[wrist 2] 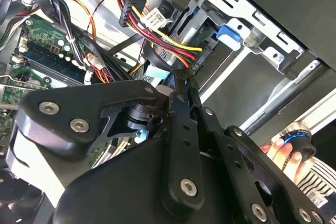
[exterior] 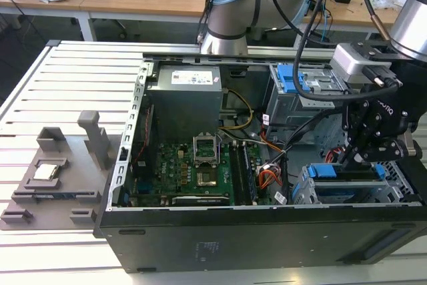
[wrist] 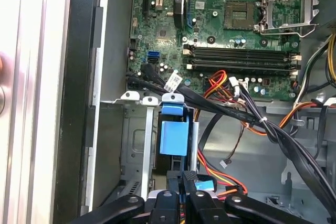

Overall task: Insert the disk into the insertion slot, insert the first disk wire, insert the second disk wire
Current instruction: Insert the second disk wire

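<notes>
my jaws (exterior: 360, 157) hang low inside the open computer case (exterior: 200, 245), at about 3 o'clock of the motherboard (exterior: 190, 171) in the exterior view. in both wrist views the fingers (wrist: 188, 182) stand nearly together; whether anything sits between them i cannot tell. the disk (exterior: 347, 173), blue caddy showing, lies in the insertion slot (exterior: 303, 191) directly under my jaws. in the first wrist view its blue end tab (wrist: 174, 136) sits just beyond my fingertips. a bundle of red, yellow and black wires (wrist 2: 157, 30) runs close beside the bay. the case rests on a slatted surface (exterior: 60, 91).
</notes>
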Available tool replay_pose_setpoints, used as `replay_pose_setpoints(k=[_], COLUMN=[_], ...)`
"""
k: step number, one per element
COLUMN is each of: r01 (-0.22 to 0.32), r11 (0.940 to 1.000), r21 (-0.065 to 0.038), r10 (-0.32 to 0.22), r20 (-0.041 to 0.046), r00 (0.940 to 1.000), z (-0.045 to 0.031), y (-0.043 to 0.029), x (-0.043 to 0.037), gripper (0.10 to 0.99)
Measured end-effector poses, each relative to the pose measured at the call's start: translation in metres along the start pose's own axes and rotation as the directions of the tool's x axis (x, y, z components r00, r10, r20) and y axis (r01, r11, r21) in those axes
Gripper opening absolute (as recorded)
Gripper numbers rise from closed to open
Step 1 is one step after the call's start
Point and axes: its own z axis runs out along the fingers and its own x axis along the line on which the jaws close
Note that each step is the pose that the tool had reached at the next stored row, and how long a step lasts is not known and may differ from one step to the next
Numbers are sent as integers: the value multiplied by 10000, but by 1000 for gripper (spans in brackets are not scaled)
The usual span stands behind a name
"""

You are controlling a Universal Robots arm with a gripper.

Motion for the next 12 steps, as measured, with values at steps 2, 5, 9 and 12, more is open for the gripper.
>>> replay_pose_setpoints(k=[2,5,9,12], r01=[0,0,0,0], r11=[10000,10000,10000,10000], r21=[-1,0,1,0], r10=[0,0,0,0], r20=[-8,-5,-2,-2], r00=[10000,10000,10000,10000], z=[11,13,14,15], y=[0,-1,-1,-1], x=[9,10,9,9], gripper=[149,149,149,227])
